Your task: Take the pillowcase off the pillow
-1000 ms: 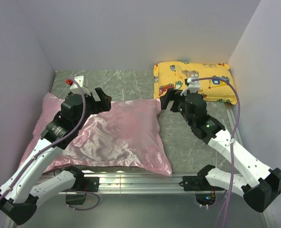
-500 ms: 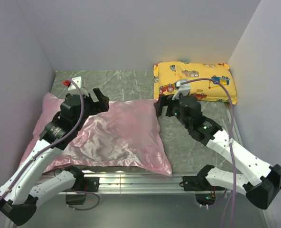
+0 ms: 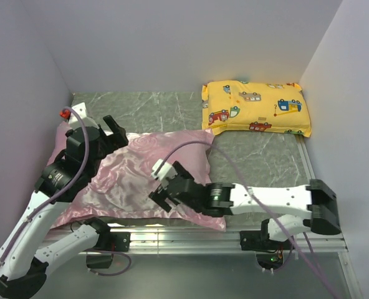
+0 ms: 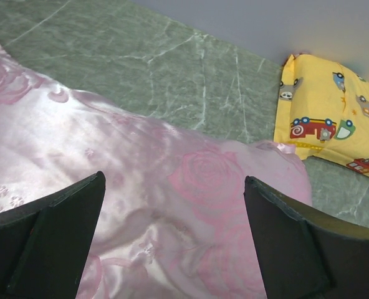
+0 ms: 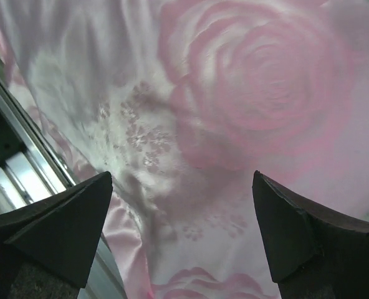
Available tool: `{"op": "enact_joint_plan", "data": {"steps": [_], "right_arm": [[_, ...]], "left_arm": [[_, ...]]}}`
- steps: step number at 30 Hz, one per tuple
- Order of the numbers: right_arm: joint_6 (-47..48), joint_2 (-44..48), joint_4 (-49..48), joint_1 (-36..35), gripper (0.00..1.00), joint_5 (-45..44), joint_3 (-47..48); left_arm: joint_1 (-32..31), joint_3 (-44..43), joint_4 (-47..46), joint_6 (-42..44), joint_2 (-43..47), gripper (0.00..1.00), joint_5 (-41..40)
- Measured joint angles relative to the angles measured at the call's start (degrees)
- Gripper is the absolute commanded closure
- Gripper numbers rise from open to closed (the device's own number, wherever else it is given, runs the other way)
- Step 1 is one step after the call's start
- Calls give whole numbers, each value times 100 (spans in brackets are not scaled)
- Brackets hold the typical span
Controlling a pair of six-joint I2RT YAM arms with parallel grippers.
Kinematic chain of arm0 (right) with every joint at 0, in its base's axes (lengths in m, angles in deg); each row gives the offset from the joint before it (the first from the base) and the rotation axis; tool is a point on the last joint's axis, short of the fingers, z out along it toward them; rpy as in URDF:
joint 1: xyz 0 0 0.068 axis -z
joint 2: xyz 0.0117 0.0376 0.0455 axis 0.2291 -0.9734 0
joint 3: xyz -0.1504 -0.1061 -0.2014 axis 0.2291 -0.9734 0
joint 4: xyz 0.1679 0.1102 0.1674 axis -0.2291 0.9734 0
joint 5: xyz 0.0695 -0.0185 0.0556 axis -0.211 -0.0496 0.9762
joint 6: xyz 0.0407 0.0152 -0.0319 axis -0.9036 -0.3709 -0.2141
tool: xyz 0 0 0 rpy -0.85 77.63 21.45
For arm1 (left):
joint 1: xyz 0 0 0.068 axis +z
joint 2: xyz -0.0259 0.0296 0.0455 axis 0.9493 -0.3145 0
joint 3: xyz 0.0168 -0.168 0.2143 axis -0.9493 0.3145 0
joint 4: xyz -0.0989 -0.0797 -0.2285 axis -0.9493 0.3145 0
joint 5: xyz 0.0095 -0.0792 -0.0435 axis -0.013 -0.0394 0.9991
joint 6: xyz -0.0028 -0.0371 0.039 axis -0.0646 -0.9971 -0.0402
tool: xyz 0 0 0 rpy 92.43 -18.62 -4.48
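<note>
Pillowcase (image 3: 141, 169): pink satin, rose pattern. Yellow pillow (image 3: 259, 104): cartoon vehicle print.

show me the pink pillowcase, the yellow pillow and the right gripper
pillowcase (image 3: 141, 165): top view, middle of its satin face
yellow pillow (image 3: 256, 109): top view, centre of its printed face
right gripper (image 3: 162, 189): top view, midway between its open fingertips

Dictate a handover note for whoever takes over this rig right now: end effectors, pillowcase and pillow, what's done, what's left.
Left end effector: open, holding nothing, over the far left part of the pink pillowcase.
Right end effector: open, holding nothing, over the case's near part.
Pillow: no white showing, apparently inside the case.
Done: nothing yet.
Left: grip the case and pull it off.
</note>
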Motion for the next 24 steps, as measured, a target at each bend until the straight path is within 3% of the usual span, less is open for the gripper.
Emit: {"op": "enact_joint_plan", "data": {"steps": [3, 5, 9, 11, 18, 24], "right_arm": [[155, -638, 7, -186, 2, -293, 68], [238, -1027, 48, -212, 10, -588, 186], [409, -1703, 433, -210, 86, -1139, 935], [424, -1884, 660, -199, 99, -1224, 1384], [173, -1908, 1530, 317, 100, -125, 2769], [-782, -1786, 1878, 1729, 100, 2247, 4004]], "left_arm": [[0, -66, 240, -131, 37, 1, -127], [0, -79, 382, -188, 59, 1, -160], [-2, -94, 527, -212, 70, 1, -164], [0, -140, 586, -205, 70, 1, -157], [-2, -623, 625, -79, 66, 1, -24], [-2, -1156, 577, 166, -7, 1, 181]]}}
